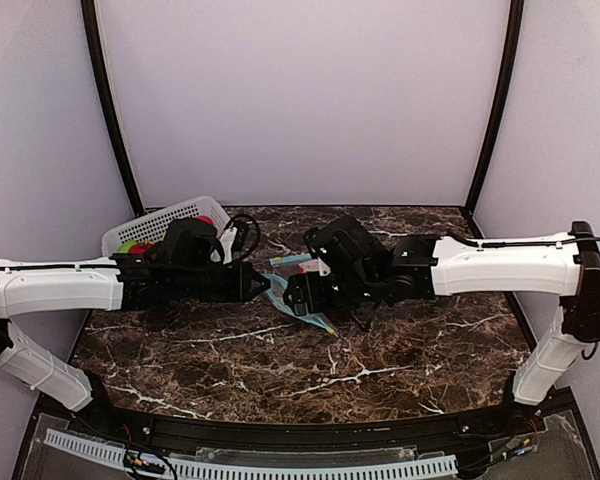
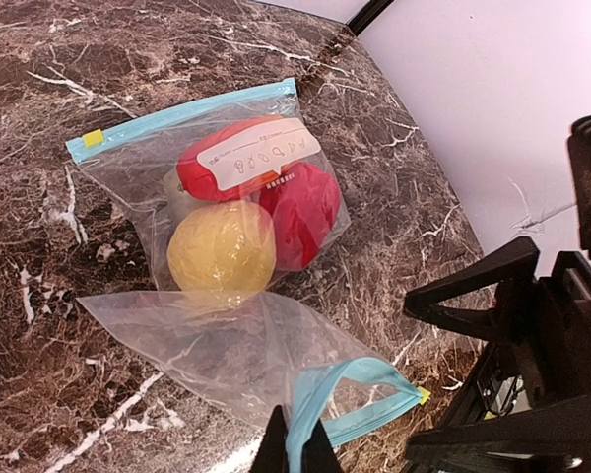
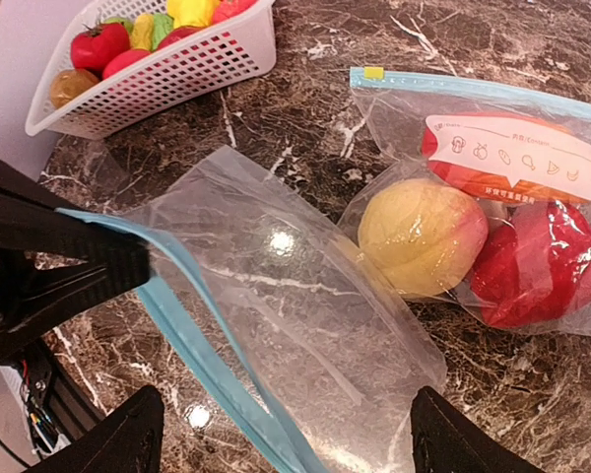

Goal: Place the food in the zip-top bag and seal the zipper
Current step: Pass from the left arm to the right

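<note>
Left jaws pinch the blue zipper (image 3: 192, 345) of our empty zip-top bag (image 3: 295, 296), and right jaws hang wide apart over it. We spot food (image 3: 98, 44) in the basket (image 3: 187, 74).

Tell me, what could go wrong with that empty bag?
The left gripper pinches the empty bag only by its blue zipper edge, so it might slip out. The right gripper is open, holding nothing, so the bag's mouth may sag shut. The food sits in the basket, apart from the bag, so a piece could drop on the way.
</note>
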